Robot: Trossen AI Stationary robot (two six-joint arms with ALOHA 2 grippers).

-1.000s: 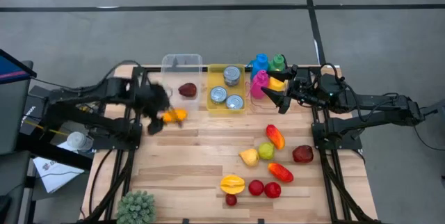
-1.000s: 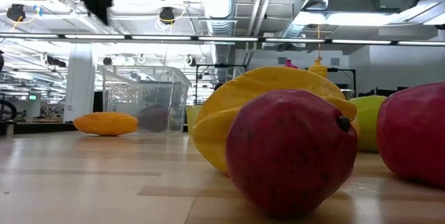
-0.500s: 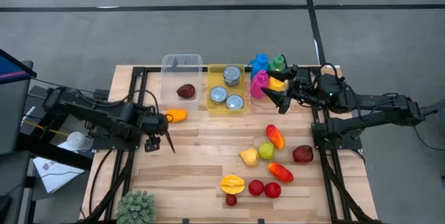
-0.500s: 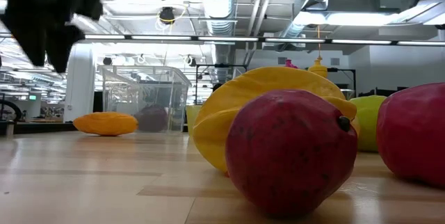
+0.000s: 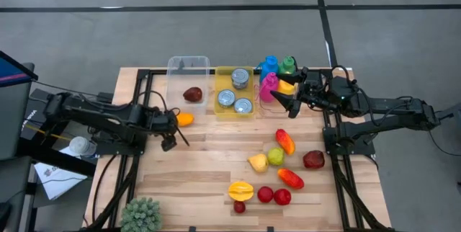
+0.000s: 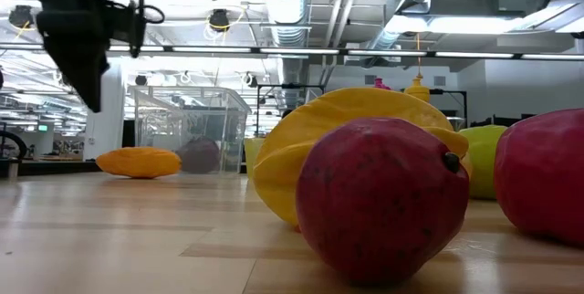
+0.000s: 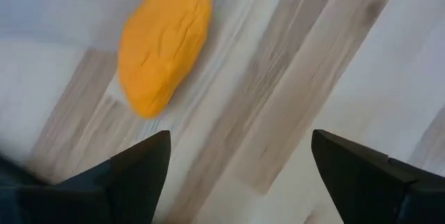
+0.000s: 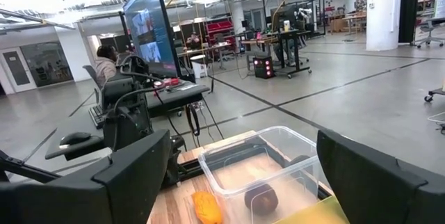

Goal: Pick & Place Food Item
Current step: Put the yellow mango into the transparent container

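Left end effector (image 5: 173,140): I see it hanging above the wooden desk (image 5: 202,167), near the left edge, its two dark fingers spread wide and empty; in the left wrist view bare wood shows between them.
Orange oval food item (image 5: 184,119): I find it lying on the desk just beside the left end effector, apart from the fingers, and just outside the clear plastic bin (image 5: 189,81); the low view shows it flat on the wood in front of that bin.
Clear plastic bin: I see it at the back of the desk, holding one dark red rounded food item (image 5: 193,94).
Yellow tray (image 5: 235,109): it sits right of the clear bin and holds three metal cans (image 5: 235,91).
Right end effector (image 5: 284,96): I see it raised near the coloured bottles (image 5: 274,73) at the back right, fingers apart and holding nothing.
Loose food pieces (image 5: 277,168): red, yellow and green fruit-shaped pieces lie scattered on the front right of the desk, well apart from both arms.
Green spiky plant (image 5: 141,215): it stands at the front left corner.
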